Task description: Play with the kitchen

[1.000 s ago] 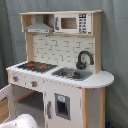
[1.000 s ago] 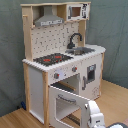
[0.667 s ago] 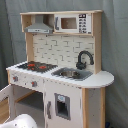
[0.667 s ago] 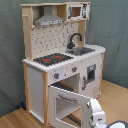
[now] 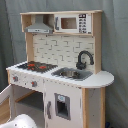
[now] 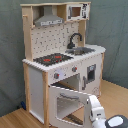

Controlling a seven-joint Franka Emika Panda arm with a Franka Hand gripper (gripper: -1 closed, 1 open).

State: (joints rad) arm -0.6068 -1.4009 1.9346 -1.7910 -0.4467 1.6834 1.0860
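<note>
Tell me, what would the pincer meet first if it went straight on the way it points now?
Probably the open oven door of the kitchen: the pincer sits just beside it in the second exterior view, though depth is unclear.

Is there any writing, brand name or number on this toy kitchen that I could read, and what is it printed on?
No text can be read in either exterior view.
The kitchen: no brand name or label shows on its panels.
The microwave: dark marks on its control strip, too blurred to read.
The knobs below the stovetop: no legible numbers.
The robot's white arm: no visible lettering.
</note>
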